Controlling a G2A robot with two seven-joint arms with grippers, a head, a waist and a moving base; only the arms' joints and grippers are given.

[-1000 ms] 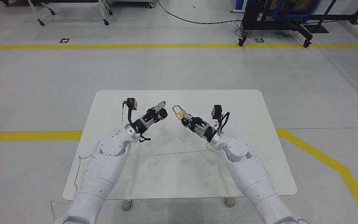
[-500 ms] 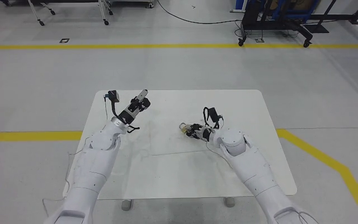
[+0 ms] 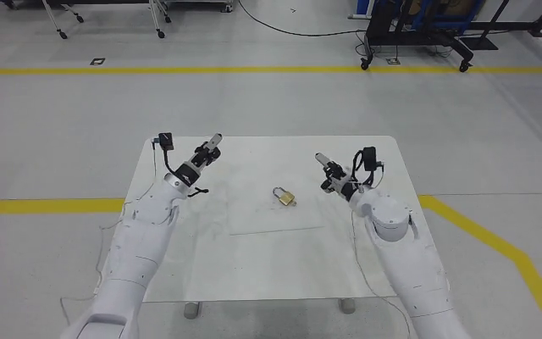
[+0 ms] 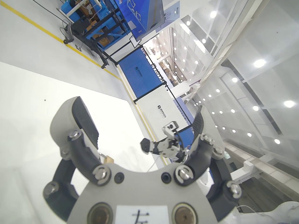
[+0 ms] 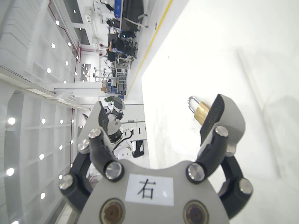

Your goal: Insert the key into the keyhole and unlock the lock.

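A brass padlock (image 3: pixel 285 198) with a silver shackle lies flat near the middle of the white table (image 3: pixel 381 254). I cannot make out a key on it. In the right wrist view the padlock (image 5: pixel 199 112) rests on the tabletop just beyond one finger pad (image 5: pixel 211 115). My right gripper (image 3: pixel 325 164) (image 5: pixel 160 101) hovers open and empty to the right of the lock. Over the table's far left part, my left gripper (image 3: pixel 212 144) (image 4: pixel 137 108) is raised, open and empty, well away from the lock.
The table's edges (image 3: pixel 271 137) run close behind both grippers. Yellow floor lines (image 3: pixel 59 205) pass either side of the table. Wheeled racks (image 3: pixel 415 38) stand far off across the floor.
A second ago my right gripper held the padlock up at the centre, close to the left gripper. It lowered the lock to the table and let go. Both arms have drawn apart.
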